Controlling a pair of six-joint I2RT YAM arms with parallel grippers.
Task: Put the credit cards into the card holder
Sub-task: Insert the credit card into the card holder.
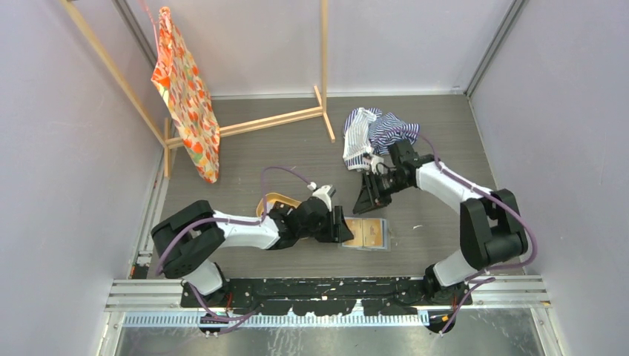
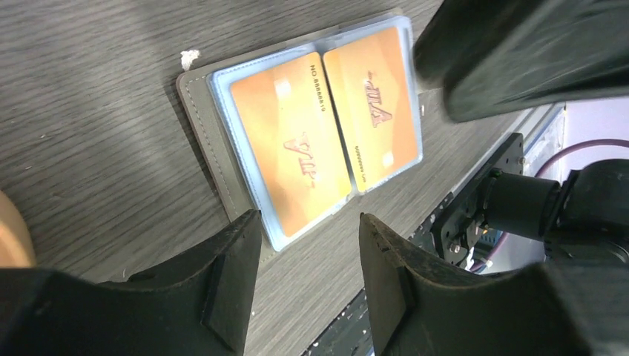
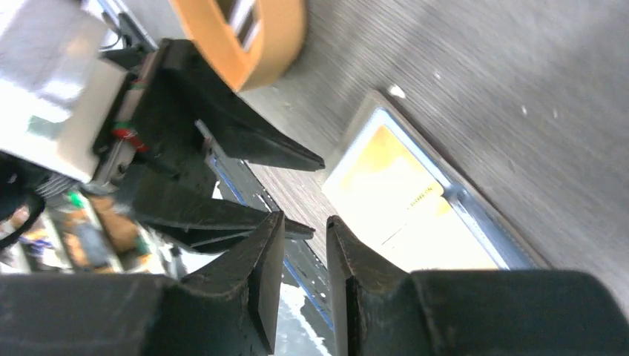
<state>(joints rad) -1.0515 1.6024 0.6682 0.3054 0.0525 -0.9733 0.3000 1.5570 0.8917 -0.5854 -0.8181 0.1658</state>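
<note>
Since the card holder (image 2: pixel 202 127) lies open just ahead of my spread, empty left hand (image 2: pixel 308 231), both cards (image 2: pixel 293 148) sleeved, I judge it poised for folding; right hand (image 3: pixel 304 231), narrowly parted, holds nothing.

An orange patterned cloth (image 1: pixel 182 89) is hung on a wooden rack (image 1: pixel 267 122). A striped garment (image 1: pixel 367 133) is crumpled on the desk (image 1: pixel 445 133), and an orange tray (image 1: pixel 271 197) is set nearer.
</note>
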